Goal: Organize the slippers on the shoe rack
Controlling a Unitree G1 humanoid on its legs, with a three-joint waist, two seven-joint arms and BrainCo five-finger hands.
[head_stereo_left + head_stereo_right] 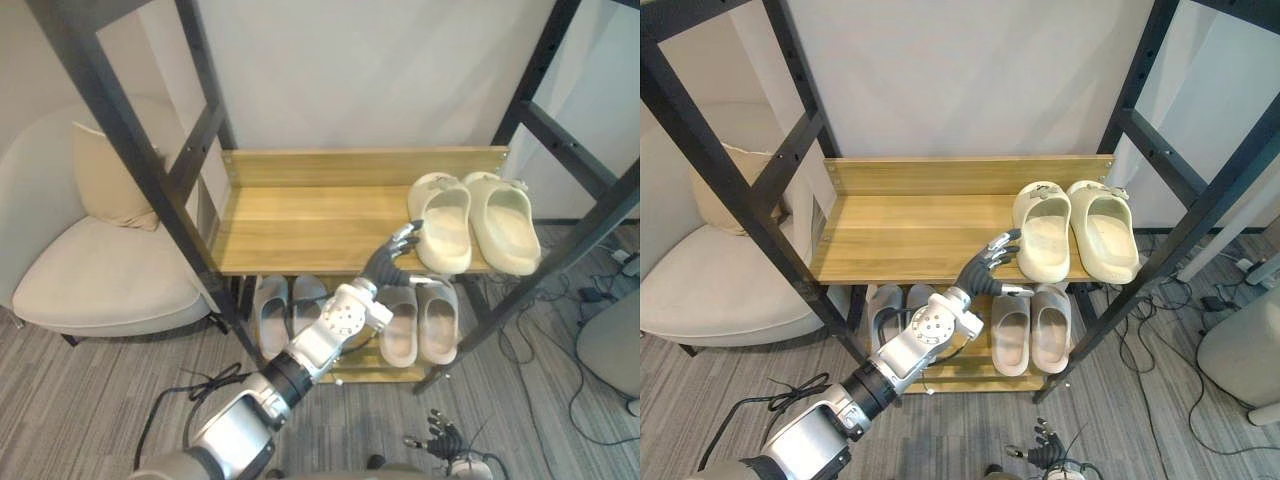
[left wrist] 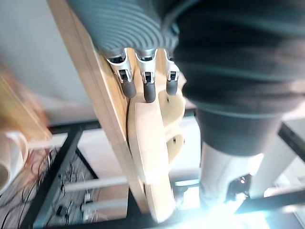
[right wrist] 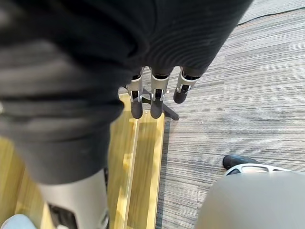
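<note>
The shoe rack (image 1: 360,165) is standing against the far wall, between black posts; a pair of cream slippers (image 1: 470,222) is lying side by side at the right end of its upper shelf (image 1: 300,230), toes pointing far and heels at the near edge; the rest of that shelf is showing bare wood. On the lower shelf (image 1: 365,373) a pair of grey slippers (image 1: 285,312) is sitting to the left and a pair of beige slippers (image 1: 420,322) to the right, directly below the cream pair.

The left hand (image 1: 390,258) is reaching up from the near side to the near edge of the upper shelf; its fingers (image 2: 148,88) are stretching out nearly straight and slightly spread, gripping nothing, with the tips just beside the heel of the left cream slipper; whether they are touching it I cannot tell.

The right hand (image 1: 440,432) is hanging low at the near right, over the grey striped floor (image 3: 228,105); its fingers (image 3: 156,105) are hanging loosely extended and carrying nothing.

A pale armchair (image 1: 100,280) with a cushion (image 1: 108,180) is standing to the left of the rack.
</note>
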